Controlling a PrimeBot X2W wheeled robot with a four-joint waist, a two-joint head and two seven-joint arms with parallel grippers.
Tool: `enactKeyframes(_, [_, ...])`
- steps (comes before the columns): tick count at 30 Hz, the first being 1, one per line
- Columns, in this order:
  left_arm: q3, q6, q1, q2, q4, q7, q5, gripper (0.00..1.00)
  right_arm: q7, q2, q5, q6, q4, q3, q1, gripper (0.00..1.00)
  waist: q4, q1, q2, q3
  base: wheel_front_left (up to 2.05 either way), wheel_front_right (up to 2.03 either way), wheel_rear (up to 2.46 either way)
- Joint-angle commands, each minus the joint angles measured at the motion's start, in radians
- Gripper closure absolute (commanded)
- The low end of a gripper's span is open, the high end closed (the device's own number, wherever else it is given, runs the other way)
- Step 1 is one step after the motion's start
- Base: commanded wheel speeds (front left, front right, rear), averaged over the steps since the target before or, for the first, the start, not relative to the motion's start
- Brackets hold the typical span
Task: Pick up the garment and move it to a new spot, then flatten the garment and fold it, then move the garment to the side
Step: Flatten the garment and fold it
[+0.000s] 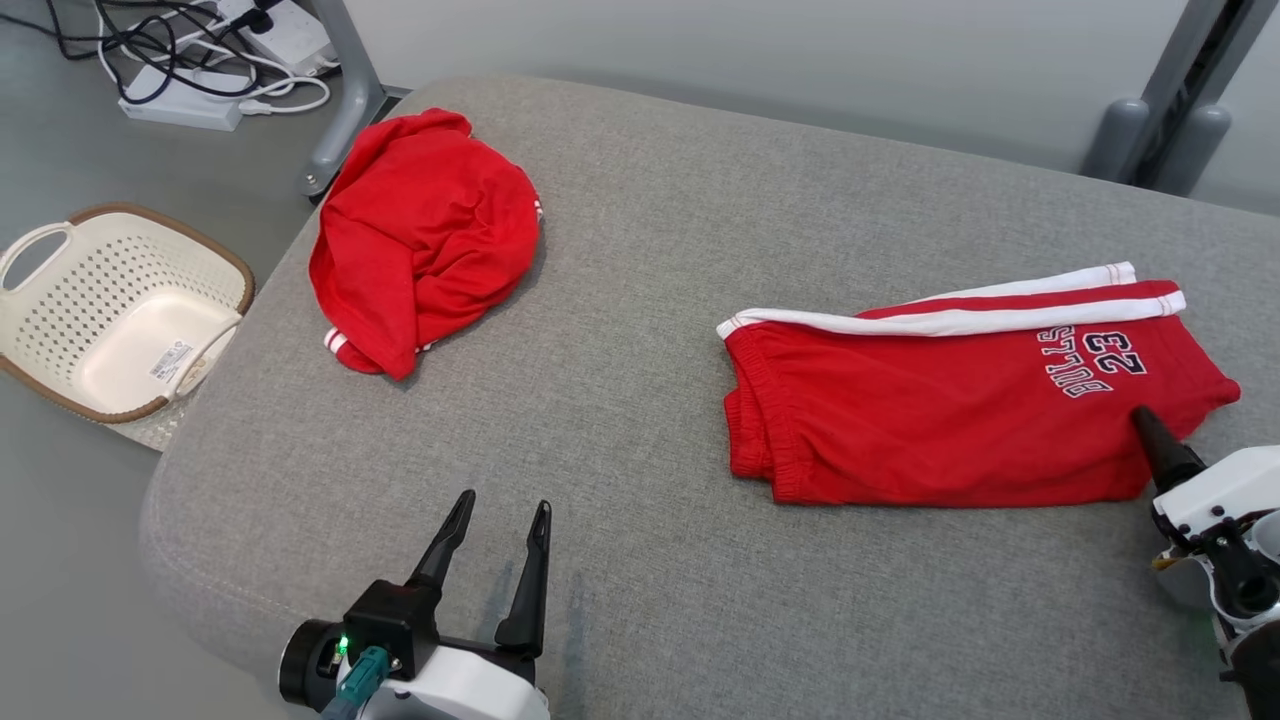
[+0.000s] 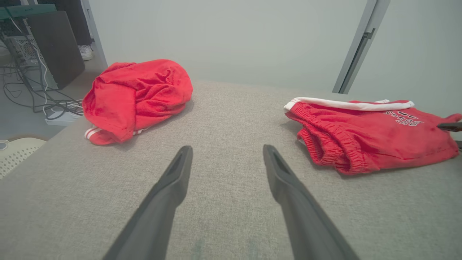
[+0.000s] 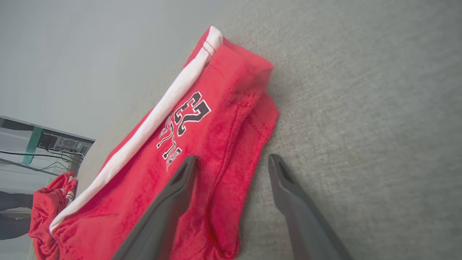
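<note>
Currently, I find the shorts lying folded flat on the grey tabletop, toward its right edge. The elastic waistband faces the middle of the tabletop and the leg hems face the right edge. A white stripe runs along the fold on the far side, and the lettering "BULLS 23" reads sideways near the hem end in my head view.

The right pincer is at the near right corner of the shorts. Its jaws stand wide apart and grip nothing. In the right wrist view one finger lies over the red cloth and the other finger over bare grey fabric, so the jaws straddle the edge of the shorts. I cannot tell whether either finger touches the cloth.

The left pincer hangs over the near edge of the tabletop, left of the middle. It is also spread open and empty, pointing toward the far edge, well apart from both pieces of cloth.

A second red garment sits crumpled in a heap near the far left corner, with a striped cuff showing at its near side.

On the floor beyond the left edge I note a cream basket, and farther back a tangle of cables.
</note>
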Motion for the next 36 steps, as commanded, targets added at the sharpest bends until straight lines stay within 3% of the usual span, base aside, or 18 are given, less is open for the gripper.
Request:
enactKeyframes(1, [0.001,0.006,-0.013,0.003,-0.002,-0.004,-0.006,0.0,0.014,0.006,0.001,0.0,0.021,0.005,0.002,0.0,0.011,0.0,-0.0001,0.007,0.0,0.0,0.0])
enactKeyframes(8, [-0.003,0.01,-0.014,0.003,-0.009,-0.004,-0.015,0.0,0.032,0.003,0.013,0.0,0.092,0.019,-0.056,0.0,0.03,0.0,-0.0001,0.022,0.0,0.0,0.0])
enactKeyframes(9, [-0.003,0.012,-0.018,0.003,-0.01,-0.004,-0.016,0.0,0.038,0.008,0.024,0.0,0.091,0.026,-0.065,0.13,0.031,0.0,-0.0001,0.024,0.0,0.0,0.0])
enactKeyframes(10, [-0.003,0.014,-0.019,0.003,-0.009,-0.004,-0.017,0.0,0.038,0.008,0.026,0.0,0.089,0.032,-0.066,0.51,0.03,0.0,-0.0001,0.025,0.0,0.0,0.0])
enactKeyframes(11, [-0.003,0.014,-0.021,0.003,-0.009,-0.004,-0.019,0.0,0.035,0.006,0.028,0.0,0.085,0.037,-0.067,0.69,0.029,0.0,-0.0001,0.026,0.0,0.0,0.0])
enactKeyframes(12, [-0.003,0.015,-0.023,0.003,-0.008,-0.004,-0.02,0.0,0.029,0.005,0.032,0.0,0.079,0.042,-0.068,1.0,0.028,0.0,-0.0001,0.027,0.0,0.0,0.0])
enactKeyframes(36, [0.01,0.003,0.01,0.004,0.001,-0.004,-0.019,0.0,-0.089,-0.014,0.165,0.0,-0.041,0.086,0.076,1.0,-0.106,0.0,-0.0001,-0.069,0.0,0.0,0.0])
